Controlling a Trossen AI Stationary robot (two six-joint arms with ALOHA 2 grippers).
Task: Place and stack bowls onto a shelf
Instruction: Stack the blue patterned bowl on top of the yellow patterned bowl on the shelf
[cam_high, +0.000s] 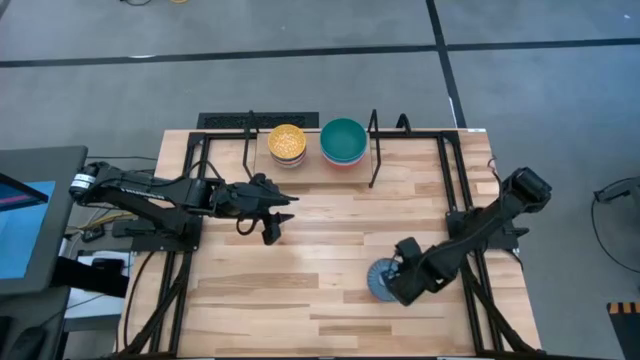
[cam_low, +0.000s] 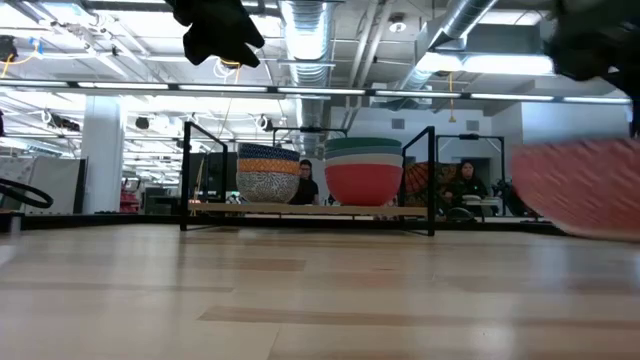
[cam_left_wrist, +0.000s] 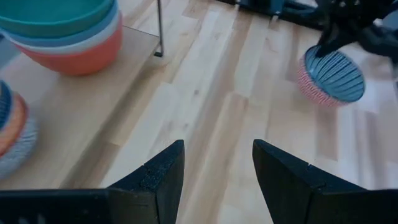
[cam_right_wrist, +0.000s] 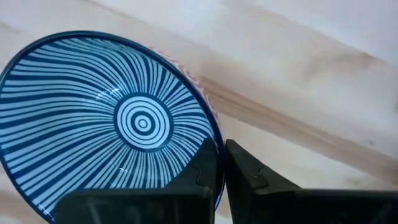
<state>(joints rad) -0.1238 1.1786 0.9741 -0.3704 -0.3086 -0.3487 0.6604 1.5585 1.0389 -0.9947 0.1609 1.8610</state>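
A bowl (cam_right_wrist: 118, 124), blue-white striped inside and pink-red patterned outside (cam_low: 585, 190), is at the table's near right (cam_high: 379, 279), with my right gripper (cam_right_wrist: 222, 152) shut on it. The shelf (cam_high: 310, 168), a light-wood plank on black wire legs, stands at the far middle. It carries two stacks of bowls, one topped by a yellow patterned bowl (cam_high: 287, 142) and one by a teal bowl (cam_high: 343, 140). My left gripper (cam_left_wrist: 217, 152) hangs open over the table's left middle (cam_high: 278, 215), in front of the shelf, touching nothing. My right gripper pinches the striped bowl's rim (cam_right_wrist: 214, 134) on the side toward the table's right, one finger inside the bowl and one outside its wall. The fingers come from above, pointing down. The bowl sits tilted in the hold (cam_left_wrist: 329, 78); whether its foot touches the table I cannot tell.
Black wire uprights (cam_high: 374, 150) stand at the shelf's right end, and black frame rails (cam_high: 452, 190) run along the table's sides. Bare wooden tabletop (cam_high: 320, 260) lies between the two arms and the shelf. People sit in the room beyond the table (cam_low: 467, 185).
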